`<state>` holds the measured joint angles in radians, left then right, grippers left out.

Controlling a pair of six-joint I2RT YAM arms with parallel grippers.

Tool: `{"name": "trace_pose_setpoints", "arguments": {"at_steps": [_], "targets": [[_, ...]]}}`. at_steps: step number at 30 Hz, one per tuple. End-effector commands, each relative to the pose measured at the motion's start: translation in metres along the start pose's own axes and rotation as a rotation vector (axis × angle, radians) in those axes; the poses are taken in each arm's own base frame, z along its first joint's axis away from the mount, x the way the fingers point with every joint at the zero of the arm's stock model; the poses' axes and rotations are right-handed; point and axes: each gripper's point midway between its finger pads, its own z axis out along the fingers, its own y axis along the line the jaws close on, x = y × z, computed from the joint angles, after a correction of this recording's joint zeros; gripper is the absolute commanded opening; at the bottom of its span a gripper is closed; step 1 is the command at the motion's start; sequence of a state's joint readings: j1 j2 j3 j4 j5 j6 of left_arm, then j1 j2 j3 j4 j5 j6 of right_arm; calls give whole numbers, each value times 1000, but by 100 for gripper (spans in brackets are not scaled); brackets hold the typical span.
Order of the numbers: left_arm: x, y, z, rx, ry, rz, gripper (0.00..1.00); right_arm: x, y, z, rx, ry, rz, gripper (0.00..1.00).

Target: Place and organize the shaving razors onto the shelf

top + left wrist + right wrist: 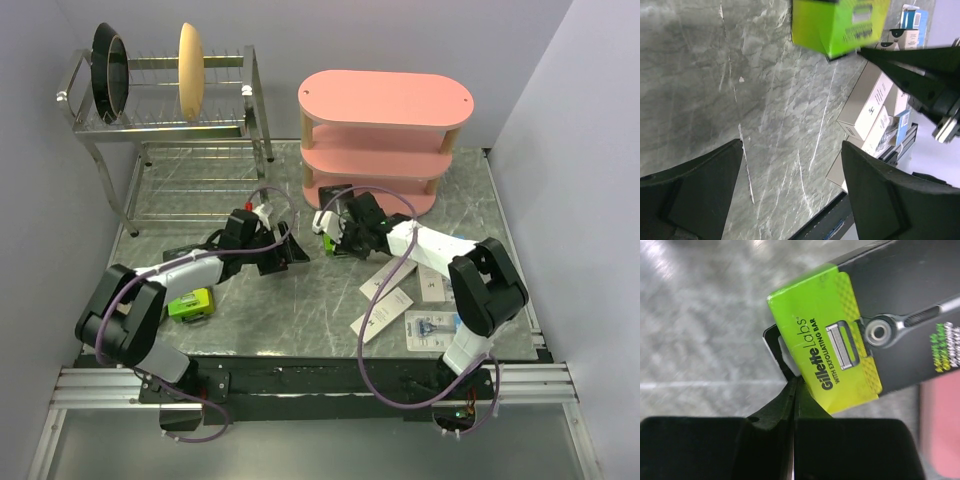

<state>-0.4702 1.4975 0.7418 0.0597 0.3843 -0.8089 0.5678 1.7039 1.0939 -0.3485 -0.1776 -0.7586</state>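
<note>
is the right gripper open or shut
Shut: the right gripper pinches the lime-green razor box by its hang tab, jaws pressed together in the wrist view.

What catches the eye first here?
The lime-and-black Gillette Labs box, pinched by its hang tab in the shut right gripper, just before the pink shelf. The left gripper gapes open facing it; slim white boxes lie by the right arm.

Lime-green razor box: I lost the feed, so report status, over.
Right gripper shut on lime-green box, tab end, near the shelf. Left gripper open, empty, close by. Shelf top bare; no blocker seen.
</note>
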Motion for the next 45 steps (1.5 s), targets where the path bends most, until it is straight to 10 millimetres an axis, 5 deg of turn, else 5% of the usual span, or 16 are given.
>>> {"name": "trace_pose_setpoints", "arguments": {"at_steps": [1, 11, 14, 21, 35, 40, 45], "targets": [[-7, -8, -14, 29, -50, 18, 86, -42, -47, -4, 175, -100, -30, 0], [-10, -5, -26, 41, -91, 24, 87, -76, -63, 0, 164, -149, 42, 0], [-14, -7, -28, 44, -102, 25, 87, -85, -61, -14, 177, -185, 23, 0], [-26, -9, -31, 45, -146, 32, 87, -48, -13, -18, 56, -134, -97, 0], [-45, -1, -33, 28, -196, 27, 88, -28, 38, -2, -168, -63, -289, 0], [-48, 3, -33, 17, -205, 13, 88, -15, 39, 10, -136, 4, -288, 0], [-53, 7, -31, -2, -212, 3, 88, -11, 17, 26, 13, 33, -303, 0]]}}
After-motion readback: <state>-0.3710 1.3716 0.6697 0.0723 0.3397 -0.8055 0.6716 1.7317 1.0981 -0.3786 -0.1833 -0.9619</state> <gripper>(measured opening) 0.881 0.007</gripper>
